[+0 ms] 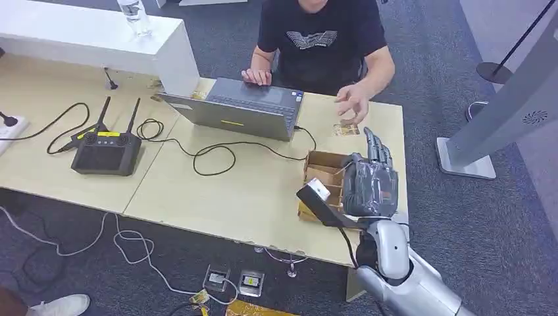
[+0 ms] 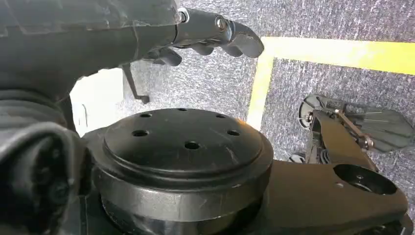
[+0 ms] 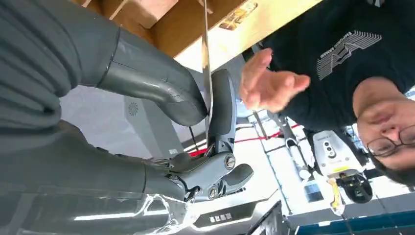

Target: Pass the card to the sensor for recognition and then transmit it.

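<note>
My right hand (image 1: 370, 179) hovers over an open cardboard box (image 1: 324, 172) near the table's right end. In the right wrist view its thumb (image 3: 147, 78) and a finger (image 3: 222, 105) pinch a thin card (image 3: 206, 58), seen edge-on. A person's open hand (image 3: 269, 85) is raised just beyond the card, apart from it; in the head view that hand (image 1: 354, 102) is above the table's far edge. A small patterned piece (image 1: 346, 130) lies flat on the table between the box and the person. My left hand (image 2: 205, 34) hangs over the floor and holds nothing.
A person in a black shirt (image 1: 322, 39) sits behind the wooden table (image 1: 217, 191) with one hand on a grey laptop (image 1: 240, 108). A black controller with two antennas (image 1: 105, 150) and loose cables (image 1: 210, 155) lie to the left. A white box (image 1: 99, 43) stands far left.
</note>
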Tool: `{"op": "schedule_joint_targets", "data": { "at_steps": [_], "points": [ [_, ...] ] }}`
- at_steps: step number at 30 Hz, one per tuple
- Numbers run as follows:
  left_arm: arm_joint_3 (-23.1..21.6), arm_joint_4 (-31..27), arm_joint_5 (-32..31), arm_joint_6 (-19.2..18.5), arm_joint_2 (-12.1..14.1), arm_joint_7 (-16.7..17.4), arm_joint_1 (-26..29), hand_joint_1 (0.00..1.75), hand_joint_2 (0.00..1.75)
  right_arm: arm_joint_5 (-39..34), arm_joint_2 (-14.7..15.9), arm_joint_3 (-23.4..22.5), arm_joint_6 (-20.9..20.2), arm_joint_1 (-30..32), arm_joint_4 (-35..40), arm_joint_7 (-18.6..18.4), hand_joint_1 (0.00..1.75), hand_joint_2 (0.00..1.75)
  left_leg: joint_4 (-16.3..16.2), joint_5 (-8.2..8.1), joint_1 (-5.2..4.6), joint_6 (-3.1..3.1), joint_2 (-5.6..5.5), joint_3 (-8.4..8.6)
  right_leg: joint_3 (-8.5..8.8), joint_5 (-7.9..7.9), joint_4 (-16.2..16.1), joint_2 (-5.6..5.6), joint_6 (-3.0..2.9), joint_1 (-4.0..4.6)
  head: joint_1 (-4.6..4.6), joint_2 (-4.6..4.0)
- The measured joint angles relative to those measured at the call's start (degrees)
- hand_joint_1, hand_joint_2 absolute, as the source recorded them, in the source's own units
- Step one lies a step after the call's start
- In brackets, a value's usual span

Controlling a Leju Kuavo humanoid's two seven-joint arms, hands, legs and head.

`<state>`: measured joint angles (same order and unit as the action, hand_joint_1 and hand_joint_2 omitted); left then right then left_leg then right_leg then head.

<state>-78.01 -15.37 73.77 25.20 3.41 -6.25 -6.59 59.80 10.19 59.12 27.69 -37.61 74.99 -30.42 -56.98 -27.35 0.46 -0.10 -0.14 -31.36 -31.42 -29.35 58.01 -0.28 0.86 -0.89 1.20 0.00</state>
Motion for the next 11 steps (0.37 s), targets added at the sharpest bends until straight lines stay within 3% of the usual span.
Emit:
{"op": "schedule_joint_targets", "data": {
  "at_steps": [11],
  "points": [
    [0.0, 0.0, -1.2, -0.2, 0.0, 0.0, 0.0, 0.0, 0.0, -1.5, -0.1, -1.4, -1.2, -1.7, -1.9, -0.2, 1.75, 1.75, 0.0, 0.0, 0.0, 0.0, -0.01, -0.01, 0.01, 0.0, 0.0, -0.02, 0.0, 0.0, -0.02, 0.0]
  ]
}}
